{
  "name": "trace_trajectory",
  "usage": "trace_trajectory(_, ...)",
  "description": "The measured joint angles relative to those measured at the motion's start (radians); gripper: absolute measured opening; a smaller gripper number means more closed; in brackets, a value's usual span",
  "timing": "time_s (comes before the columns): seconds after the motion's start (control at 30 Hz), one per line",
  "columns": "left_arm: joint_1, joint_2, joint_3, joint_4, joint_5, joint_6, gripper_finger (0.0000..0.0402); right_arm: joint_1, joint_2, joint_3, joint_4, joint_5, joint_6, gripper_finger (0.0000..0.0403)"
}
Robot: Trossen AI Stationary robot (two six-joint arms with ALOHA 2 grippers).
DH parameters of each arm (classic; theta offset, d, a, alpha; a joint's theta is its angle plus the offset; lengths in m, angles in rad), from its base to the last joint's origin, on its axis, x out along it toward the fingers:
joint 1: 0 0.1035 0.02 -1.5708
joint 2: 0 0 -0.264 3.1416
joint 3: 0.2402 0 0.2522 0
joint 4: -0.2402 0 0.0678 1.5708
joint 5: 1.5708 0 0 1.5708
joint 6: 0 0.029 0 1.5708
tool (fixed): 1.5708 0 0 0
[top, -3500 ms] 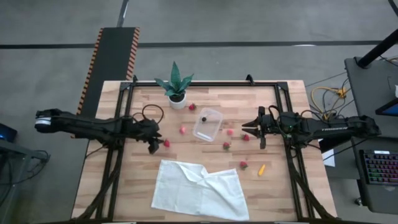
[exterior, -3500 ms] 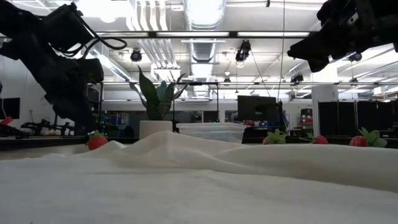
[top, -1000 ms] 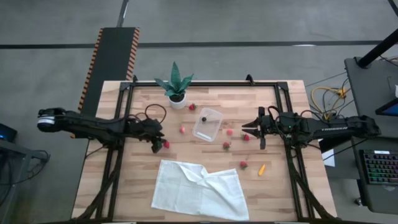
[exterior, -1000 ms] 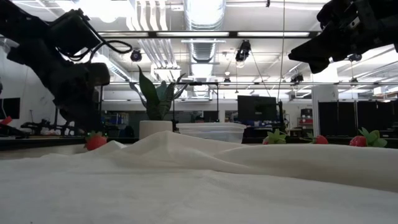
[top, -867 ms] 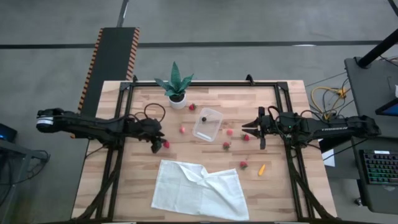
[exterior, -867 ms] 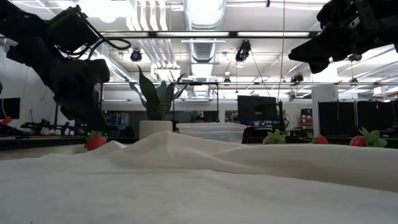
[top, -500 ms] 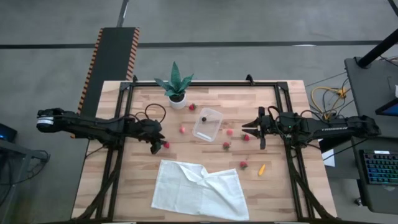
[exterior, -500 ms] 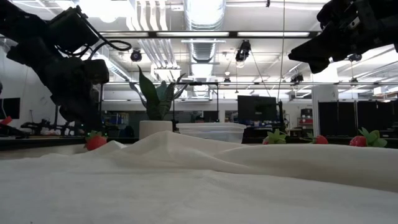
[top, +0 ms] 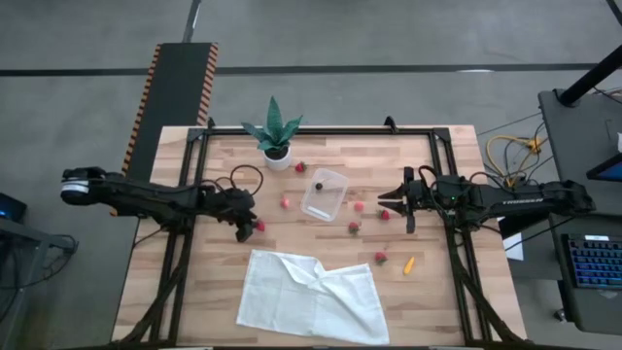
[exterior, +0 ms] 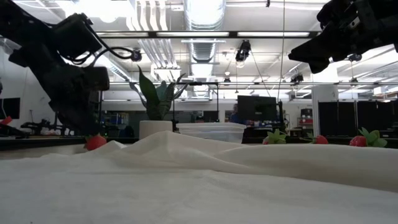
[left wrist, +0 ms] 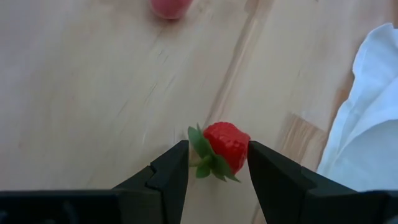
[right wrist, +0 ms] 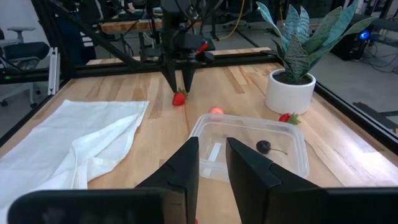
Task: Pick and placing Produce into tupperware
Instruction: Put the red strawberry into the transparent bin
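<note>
The tupperware (top: 324, 194) stands at the table's middle with a dark berry (right wrist: 263, 147) lying in it. Red strawberries lie scattered on the wood around it. One strawberry (left wrist: 225, 145) lies on the table between the open fingers of my left gripper (top: 251, 229), left of the tupperware. My right gripper (top: 382, 199) hovers right of the tupperware, its fingers (right wrist: 186, 163) a narrow gap apart with nothing between them. An orange piece (top: 409, 264) lies toward the near right. My left gripper slants down from the table's left, one finger (left wrist: 174, 165) on each side of the strawberry's body (left wrist: 233, 152). The strawberry lies on the wood. Whether the fingers touch it, I cannot tell.
A crumpled white cloth (top: 311, 297) covers the near middle of the table. A potted plant (top: 275, 136) stands at the far edge, with a strawberry (top: 300, 166) beside it. More strawberries (top: 359, 206) lie between the tupperware and my right gripper.
My left gripper has tipped a little further down over the strawberry, which has kept its place on the table. The gap between its fingers is unchanged.
</note>
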Motion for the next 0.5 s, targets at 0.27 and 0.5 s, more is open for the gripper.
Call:
trace_trajectory(0.27, 0.0, 0.006, 0.0, 0.01, -0.001, 0.0, 0.015, 0.0, 0.0, 0.0, 0.0, 0.0, 0.0, 0.0068)
trace_trajectory(0.5, 0.0, 0.003, 0.0, 0.01, -0.002, 0.002, 0.015, 0.0, 0.0, 0.0, 0.0, 0.0, 0.0, 0.0074)
